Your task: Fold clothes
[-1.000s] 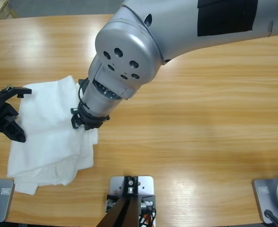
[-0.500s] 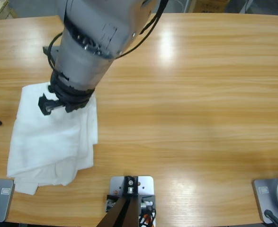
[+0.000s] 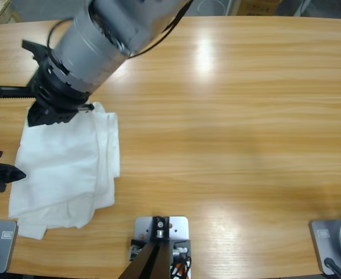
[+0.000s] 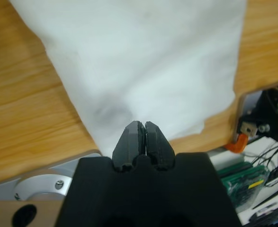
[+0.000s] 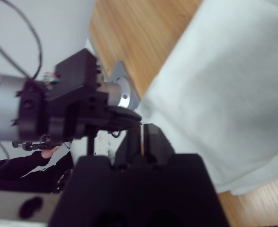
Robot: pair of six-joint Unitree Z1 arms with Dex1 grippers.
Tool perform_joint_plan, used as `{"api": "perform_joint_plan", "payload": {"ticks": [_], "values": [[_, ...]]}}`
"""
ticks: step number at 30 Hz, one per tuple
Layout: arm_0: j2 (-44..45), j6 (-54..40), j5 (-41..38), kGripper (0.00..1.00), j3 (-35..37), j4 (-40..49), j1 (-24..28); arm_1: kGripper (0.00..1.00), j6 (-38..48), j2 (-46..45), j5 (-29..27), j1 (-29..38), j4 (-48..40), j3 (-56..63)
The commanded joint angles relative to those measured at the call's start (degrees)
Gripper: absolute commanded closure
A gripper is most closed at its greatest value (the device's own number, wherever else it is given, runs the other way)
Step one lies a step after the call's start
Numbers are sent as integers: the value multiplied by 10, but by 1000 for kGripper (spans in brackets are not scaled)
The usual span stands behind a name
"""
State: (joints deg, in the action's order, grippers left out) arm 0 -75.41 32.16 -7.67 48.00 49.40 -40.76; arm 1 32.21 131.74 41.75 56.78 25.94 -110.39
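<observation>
The clothes (image 3: 65, 168) lie as one folded white bundle at the table's left end, with looser layers at the near edge. In the high view my right gripper (image 3: 35, 118) hangs over the bundle's far left corner. Its wrist view shows the right gripper (image 5: 142, 137) shut with nothing in it, and the white cloth (image 5: 224, 94) spreads beyond. My left gripper (image 3: 7, 173) sits at the table's left edge, beside the cloth. In the left wrist view the left gripper (image 4: 145, 137) is shut and empty over the white cloth (image 4: 143, 56).
Bare wooden table (image 3: 234, 116) stretches to the right of the bundle. The right wrist view also shows the left gripper (image 5: 122, 116) close ahead and a person's dark sleeve (image 5: 15, 165) in the background.
The right arm has swung up and left, from the bundle's middle to its far left corner. The left gripper drew back off the left edge and now shows there again.
</observation>
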Motion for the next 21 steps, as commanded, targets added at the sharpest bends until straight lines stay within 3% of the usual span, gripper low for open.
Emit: {"api": "perform_joint_plan", "payload": {"ticks": [1,16,21], "values": [[-69,42,12,1000,-29,-47,-14,1000,9,81,19,-18,-34,5],[-86,103,-5,1000,-69,-58,-54,1000,9,152,40,-93,-52,8],[-105,142,-15,1000,-71,-64,-96,1000,9,154,39,-96,-52,3]]}}
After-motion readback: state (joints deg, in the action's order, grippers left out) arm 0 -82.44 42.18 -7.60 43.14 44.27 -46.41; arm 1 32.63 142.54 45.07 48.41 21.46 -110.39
